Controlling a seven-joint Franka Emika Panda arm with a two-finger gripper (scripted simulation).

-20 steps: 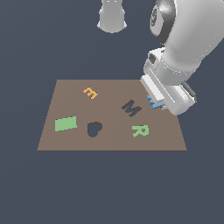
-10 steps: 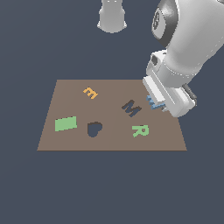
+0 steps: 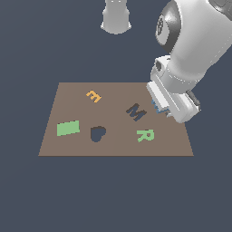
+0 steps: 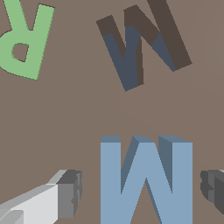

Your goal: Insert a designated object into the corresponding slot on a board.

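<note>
Hardly anything has shifted since the earlier frames: the pincer [image 4: 140, 192] hangs low over the board [image 3: 72, 97], fingers [image 4: 70, 194] spread clear either side of the blue M [image 4: 146, 183], near the M slot [image 3: 136, 112], ungrasped

Exterior view: raised, angled down, set back; takes in whole board [image 3: 81, 145] and arm. Wrist view: close, facing straight down at board [image 4: 70, 113]. Shared: M slot [image 3: 135, 112] [image 4: 142, 41], green R [image 3: 145, 135] [image 4: 24, 39], blue M [image 3: 159, 108] [image 4: 146, 181].
</note>
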